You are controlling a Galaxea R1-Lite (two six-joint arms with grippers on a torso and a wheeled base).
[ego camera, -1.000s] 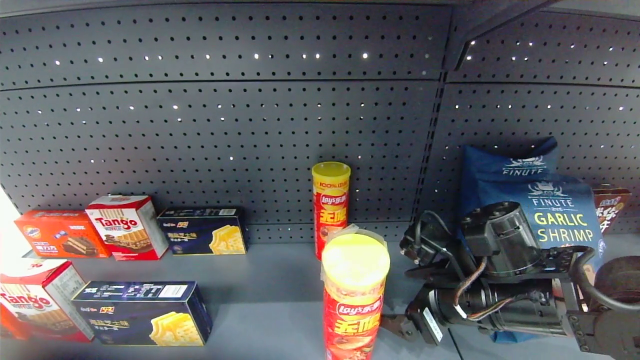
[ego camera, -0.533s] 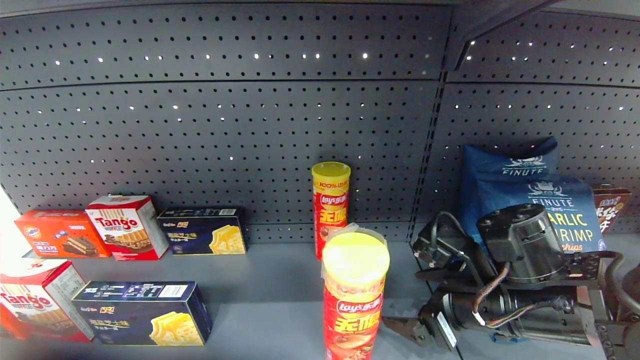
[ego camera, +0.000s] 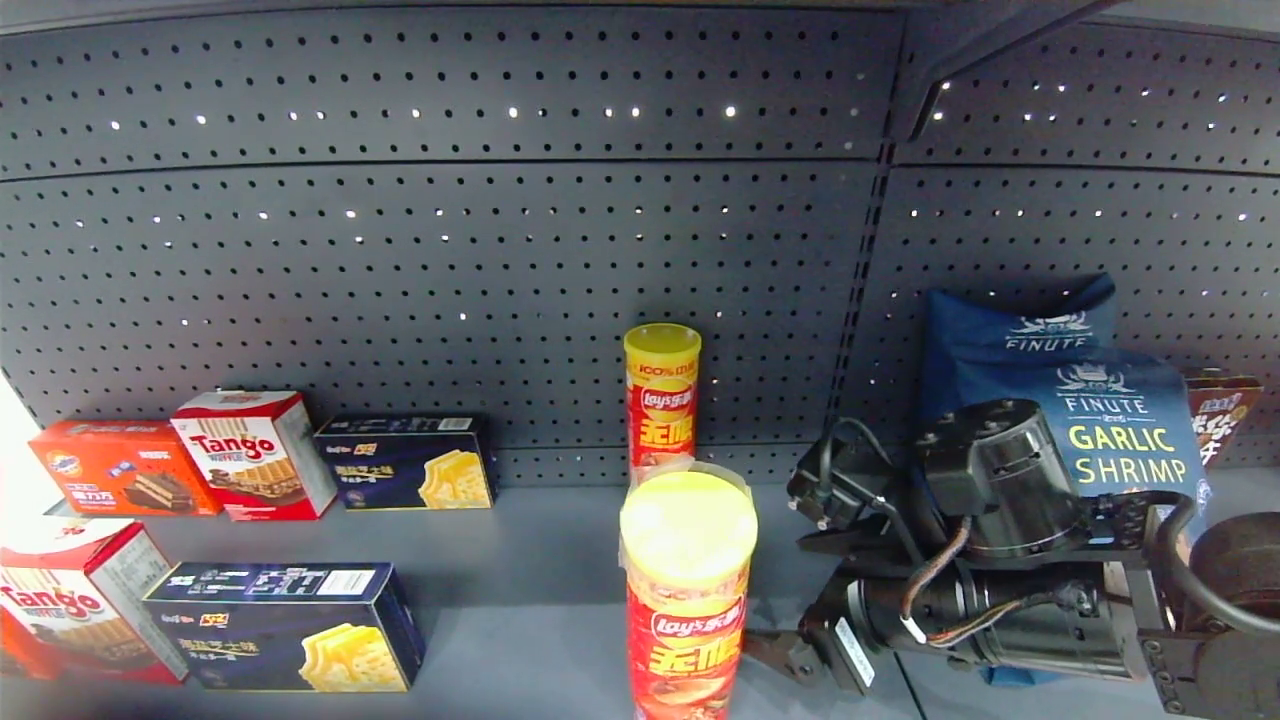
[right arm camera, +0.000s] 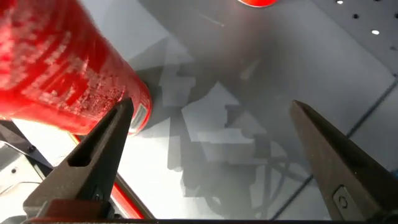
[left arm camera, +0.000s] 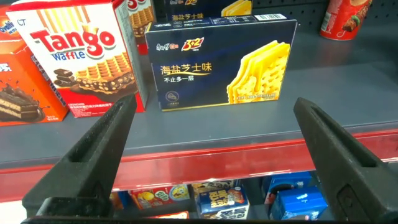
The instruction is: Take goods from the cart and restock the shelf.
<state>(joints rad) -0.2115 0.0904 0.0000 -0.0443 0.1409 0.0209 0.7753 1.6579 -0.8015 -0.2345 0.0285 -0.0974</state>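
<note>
Grey shelf with lidded front canister, rear canister

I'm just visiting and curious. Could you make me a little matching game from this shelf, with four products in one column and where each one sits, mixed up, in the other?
Things:
1. rear chips can
2. front blue bag
3. orange box
4. front navy box

Places:
a. far left, back row of the shelf
b. upright in the middle, by the back panel
c. right side, leaning back
d. left side, front row

Pairs: 1-b, 2-c, 3-a, 4-d.
</note>
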